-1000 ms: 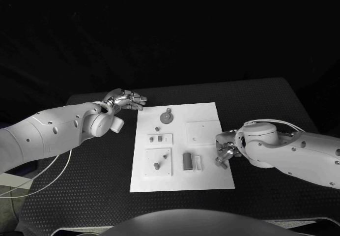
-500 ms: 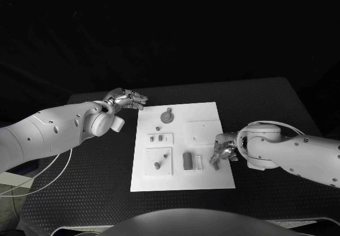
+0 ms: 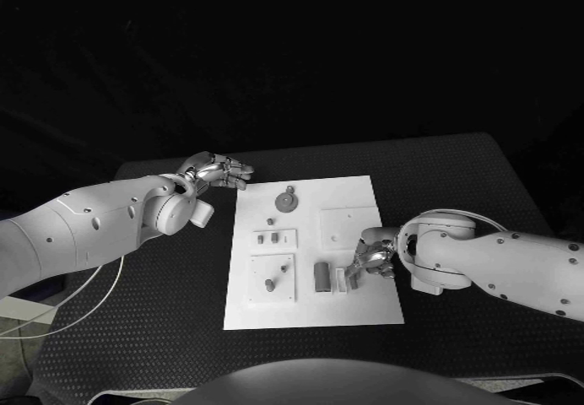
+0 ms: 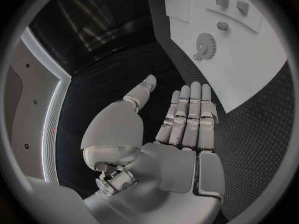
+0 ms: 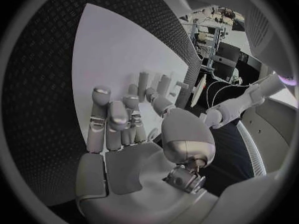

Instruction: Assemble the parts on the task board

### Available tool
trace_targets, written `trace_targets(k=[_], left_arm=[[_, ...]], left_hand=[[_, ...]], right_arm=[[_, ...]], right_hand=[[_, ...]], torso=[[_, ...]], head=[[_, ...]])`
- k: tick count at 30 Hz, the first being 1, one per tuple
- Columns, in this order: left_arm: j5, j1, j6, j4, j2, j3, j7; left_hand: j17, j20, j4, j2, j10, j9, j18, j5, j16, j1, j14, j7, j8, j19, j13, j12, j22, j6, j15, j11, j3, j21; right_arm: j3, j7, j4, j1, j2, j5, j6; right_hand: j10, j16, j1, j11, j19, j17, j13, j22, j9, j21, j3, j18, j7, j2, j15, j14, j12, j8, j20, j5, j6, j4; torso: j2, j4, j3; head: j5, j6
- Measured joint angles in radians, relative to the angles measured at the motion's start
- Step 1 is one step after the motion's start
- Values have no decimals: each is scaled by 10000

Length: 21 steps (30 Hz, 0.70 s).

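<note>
The white task board [image 3: 365,198] lies mid-table. On it are a grey gear [image 3: 286,201], two small pieces [image 3: 272,238], a square plate with a peg [image 3: 273,278] and an upright grey block [image 3: 322,276]. My right hand [image 3: 371,257] hovers over the board's right edge, fingertips close to the block and holding a small grey piece. In the right wrist view its fingers [image 5: 112,119] spread over the board [image 5: 106,50], with the block [image 5: 143,79] just beyond them. My left hand [image 3: 217,171] is off the board's far left corner, fingers straight [image 4: 187,114] and empty; the gear [image 4: 206,46] lies ahead of it.
Black textured table [image 3: 146,312] surrounds the board. A thin white cable [image 3: 85,299] loops below my left arm at the table's left edge. A raised square panel [image 3: 347,226] sits on the board just beyond my right hand.
My right hand has moved left from the board's right edge onto the board, toward the upright block. My left hand has stayed put.
</note>
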<state>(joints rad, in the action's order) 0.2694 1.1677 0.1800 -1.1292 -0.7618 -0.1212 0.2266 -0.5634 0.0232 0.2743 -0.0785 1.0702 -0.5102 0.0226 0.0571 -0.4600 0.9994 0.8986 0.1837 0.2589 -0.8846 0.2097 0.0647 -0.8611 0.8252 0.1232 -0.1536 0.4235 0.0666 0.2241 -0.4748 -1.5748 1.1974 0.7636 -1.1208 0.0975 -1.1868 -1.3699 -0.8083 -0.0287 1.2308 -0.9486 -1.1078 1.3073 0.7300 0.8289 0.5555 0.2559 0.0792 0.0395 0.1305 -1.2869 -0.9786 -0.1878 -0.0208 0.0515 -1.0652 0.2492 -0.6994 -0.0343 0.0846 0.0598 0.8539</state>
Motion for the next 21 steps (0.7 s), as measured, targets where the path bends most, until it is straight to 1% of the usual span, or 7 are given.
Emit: trace_targets(k=[5, 16, 21], left_arm=[[1, 0, -4, 0, 15, 0, -3], [2, 0, -12, 0, 15, 0, -12], [3, 0, -17, 0, 15, 0, -15]], left_hand=[[-3, 0, 0, 0, 0, 0, 1, 0, 0, 0, 0, 0, -1, 0, -5, 0, 0, 0, 0, 0, 0, 0], [-12, 0, 0, 0, 0, -1, 1, 0, 39, 0, 0, 0, -2, 0, -8, 0, 9, 0, 0, 0, 0, 0], [-23, 0, 0, 0, 0, -1, 0, 0, 39, 0, 0, 0, -2, 0, -7, 0, 8, 0, 0, 0, 0, 0]], right_arm=[[0, 0, 18, 4, -180, 212, -7], [1, 0, 67, 4, -288, 469, -5], [2, -1, 171, 4, -343, 531, 1]], right_hand=[[0, 0, 92, 0, 0, 0, 0, 0, -9, 0, 0, -3, -1, -14, 26, -28, 0, 0, 0, 0, 0, 0], [0, 0, 92, 0, 0, -1, -1, 0, -11, 0, -1, -9, -3, -14, 24, -28, 0, 0, 0, -1, 1, 0], [1, 0, 92, 0, 0, -1, -1, 0, -21, 0, -1, -13, -4, -14, 10, -40, 0, 0, 0, -2, 0, 0]], torso=[[0, -4, 0], [0, -5, -1], [0, -4, -1]], head=[[-4, -8], [-21, -12], [-22, -7]])
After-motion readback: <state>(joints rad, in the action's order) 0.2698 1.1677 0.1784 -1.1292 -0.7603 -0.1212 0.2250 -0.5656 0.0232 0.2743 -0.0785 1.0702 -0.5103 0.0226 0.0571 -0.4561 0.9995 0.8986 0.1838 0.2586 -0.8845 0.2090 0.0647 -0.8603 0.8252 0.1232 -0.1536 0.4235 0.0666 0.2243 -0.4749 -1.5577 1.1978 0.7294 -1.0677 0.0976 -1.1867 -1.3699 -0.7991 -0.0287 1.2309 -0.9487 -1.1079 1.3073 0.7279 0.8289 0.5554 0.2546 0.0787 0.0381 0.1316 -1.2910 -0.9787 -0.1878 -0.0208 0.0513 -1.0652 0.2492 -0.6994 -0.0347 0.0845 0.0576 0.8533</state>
